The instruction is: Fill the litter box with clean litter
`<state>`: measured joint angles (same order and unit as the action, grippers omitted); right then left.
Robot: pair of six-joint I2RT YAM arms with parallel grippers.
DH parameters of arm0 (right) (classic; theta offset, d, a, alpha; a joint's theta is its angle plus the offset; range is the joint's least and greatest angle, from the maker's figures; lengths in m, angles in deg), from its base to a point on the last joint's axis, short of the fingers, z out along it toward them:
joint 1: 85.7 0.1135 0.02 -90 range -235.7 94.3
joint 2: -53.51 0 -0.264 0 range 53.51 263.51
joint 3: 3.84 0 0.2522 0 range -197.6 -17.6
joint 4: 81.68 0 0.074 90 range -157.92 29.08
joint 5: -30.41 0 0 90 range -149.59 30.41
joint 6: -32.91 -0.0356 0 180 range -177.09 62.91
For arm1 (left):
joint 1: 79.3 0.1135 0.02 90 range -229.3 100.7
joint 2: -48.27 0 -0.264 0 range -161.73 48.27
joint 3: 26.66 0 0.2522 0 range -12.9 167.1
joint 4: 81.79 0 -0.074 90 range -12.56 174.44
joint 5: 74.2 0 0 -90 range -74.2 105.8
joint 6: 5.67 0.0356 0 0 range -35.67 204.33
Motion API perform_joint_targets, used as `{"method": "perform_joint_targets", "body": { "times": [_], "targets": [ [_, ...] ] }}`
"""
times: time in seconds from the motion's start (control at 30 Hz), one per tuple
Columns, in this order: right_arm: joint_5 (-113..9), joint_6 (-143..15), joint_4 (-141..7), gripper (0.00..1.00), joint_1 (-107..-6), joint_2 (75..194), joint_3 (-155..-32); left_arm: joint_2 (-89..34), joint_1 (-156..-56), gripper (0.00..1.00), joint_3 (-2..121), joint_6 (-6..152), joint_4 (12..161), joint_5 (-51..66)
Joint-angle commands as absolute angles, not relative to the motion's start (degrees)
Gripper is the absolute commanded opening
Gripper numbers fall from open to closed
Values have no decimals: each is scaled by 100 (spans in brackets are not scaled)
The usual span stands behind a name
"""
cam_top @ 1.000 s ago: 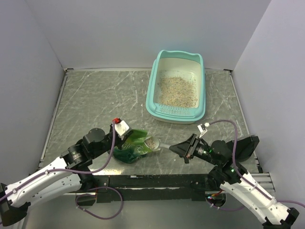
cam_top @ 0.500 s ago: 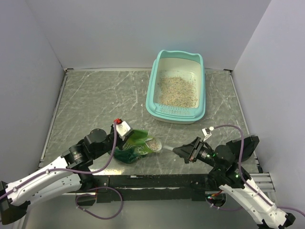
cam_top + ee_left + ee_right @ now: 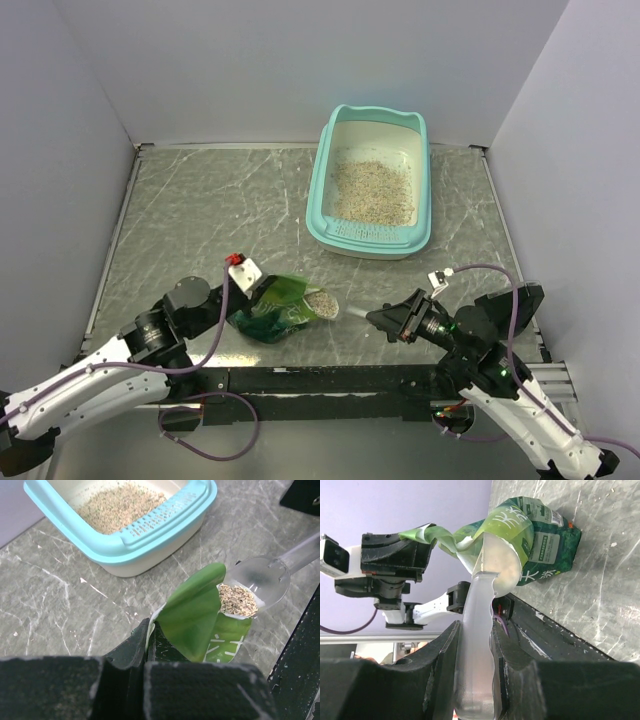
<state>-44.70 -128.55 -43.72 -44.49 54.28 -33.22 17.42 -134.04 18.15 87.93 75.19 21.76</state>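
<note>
The grey marbled counter [image 3: 200,220] carries the teal litter box [image 3: 322,190] at its far right, raised end toward the back wall and low slotted lip toward the arms. Inside the litter box, clean litter [image 3: 372,190] lies as a loose tan spread over most of the white floor; the corners at the raised end are bare.

On the near side of the litter box and a little to its left, well apart from it, a green pouch [image 3: 275,308] lies on the counter with its open mouth turned to the right. The left end effector [image 3: 150,630] is clamped tight on the pouch's upper flap, on the side toward the litter box, lifting that flap.

Nearer than the litter box's low lip, the right end effector [image 3: 475,630] has its jaws narrowed around the handle of a clear plastic scoop [image 3: 260,577]. The scoop's bowl sits at the pouch mouth, touching it.

A small heap of tan granules [image 3: 236,600] shows in that mouth, against the bowl.
</note>
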Motion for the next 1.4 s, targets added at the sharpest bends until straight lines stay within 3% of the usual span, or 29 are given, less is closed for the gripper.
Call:
{"method": "perform_joint_targets", "body": {
  "times": [0.0, 0.53, 1.37],
  "targets": [
    [-4799, -12846, -3619, 0, -4492, 4604, -3553, 2067, -13370, 1, 1813, 8776, 7768, 2634],
    [-4834, -12960, -3276, 0, -4501, 4235, -3940, 2665, -13370, 1, 1778, 8802, 7855, 2951],
    [-4254, -13488, -4664, 0, -4501, 4867, -4071, 3052, -12887, 1, 1812, 8592, 8031, 3548]
  ]
}}
